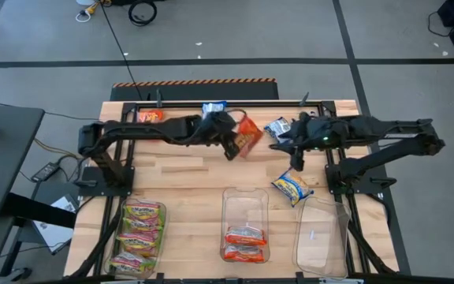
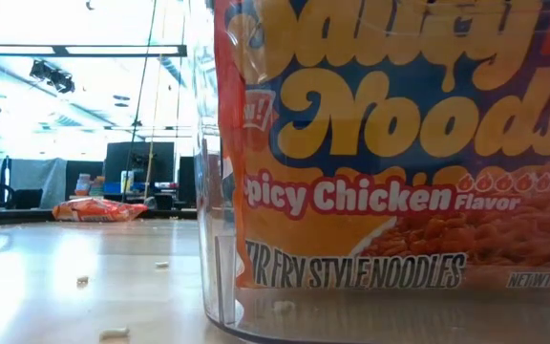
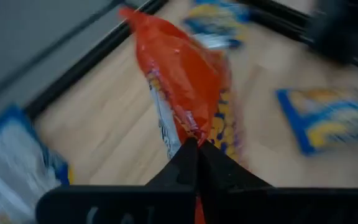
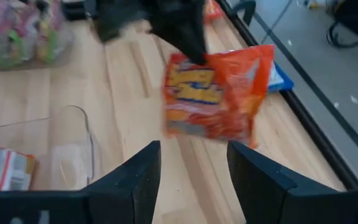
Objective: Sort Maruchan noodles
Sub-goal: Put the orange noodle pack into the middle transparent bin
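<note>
My left gripper [image 1: 232, 147] is shut on an orange-red noodle packet [image 1: 249, 135] above the middle of the table's far half. The packet also shows in the left wrist view [image 3: 179, 68] and the right wrist view [image 4: 219, 93]. My right gripper [image 1: 296, 162] is open and empty, just right of that packet; its fingers [image 4: 132, 180] stand wide apart. A blue-and-yellow packet [image 1: 292, 187] lies flat on the table near my right gripper. Two more blue packets [image 1: 278, 128] [image 1: 213, 108] and an orange one [image 1: 150, 116] lie by the far edge. My left gripper pinches the orange-red packet by its crimped edge [image 3: 190, 132] between its two shut fingers. In the right wrist view the fingers meet the packet's upper edge near a corner [image 4: 194, 59] from above. The packet hangs below them, tilted and lifted clear of the table.
Three clear bins stand along the near edge: the left one [image 1: 138, 237] holds green-yellow packets, the middle one [image 1: 245, 207] holds orange-red packets, the right one [image 1: 321, 237] holds no packet. Bare wood lies between the bins and the arms, except for the blue-and-yellow packet.
</note>
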Robot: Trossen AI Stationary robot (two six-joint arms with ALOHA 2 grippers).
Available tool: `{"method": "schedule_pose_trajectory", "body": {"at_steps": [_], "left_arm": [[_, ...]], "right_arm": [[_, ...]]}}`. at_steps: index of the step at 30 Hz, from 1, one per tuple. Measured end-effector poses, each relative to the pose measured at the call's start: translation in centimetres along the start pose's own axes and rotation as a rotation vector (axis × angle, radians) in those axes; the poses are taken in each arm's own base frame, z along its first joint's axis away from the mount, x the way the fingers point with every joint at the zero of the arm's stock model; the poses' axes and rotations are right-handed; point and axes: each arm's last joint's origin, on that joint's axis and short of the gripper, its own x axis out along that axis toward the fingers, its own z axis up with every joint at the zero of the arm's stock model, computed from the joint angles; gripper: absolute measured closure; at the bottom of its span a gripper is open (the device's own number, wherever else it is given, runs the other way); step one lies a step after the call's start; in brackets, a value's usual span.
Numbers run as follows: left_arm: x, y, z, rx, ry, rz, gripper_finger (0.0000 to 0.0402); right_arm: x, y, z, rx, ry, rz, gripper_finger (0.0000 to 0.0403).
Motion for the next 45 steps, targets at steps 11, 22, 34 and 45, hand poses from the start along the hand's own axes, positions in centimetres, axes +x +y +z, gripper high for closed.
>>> {"method": "schedule_pose_trajectory", "body": {"at_steps": [11, 22, 34, 45], "left_arm": [[-9.0, -9.6, 2.5, 0.414, -0.057, -0.096, 0.0398], [-10.6, -19.2, -5.1, 0.644, -0.053, -0.145, 0.0399], [-6.2, -24.0, -12.6, 0.801, -0.015, -0.015, 0.0399], [-4.4, -24.9, -14.7, 0.797, 0.094, -0.167, 0.0375]], "right_arm": [[-7.1, -1.4, 2.0, -0.138, -0.228, 0.035, 0.0213], [-6.7, 0.6, 3.7, -0.188, -0.351, 0.208, 0.0214], [-2.9, 8.0, 2.8, -0.046, -0.144, 0.359, 0.0219], [-1.6, 15.2, -0.3, 0.031, 0.02, 0.429, 0.0221]]}}
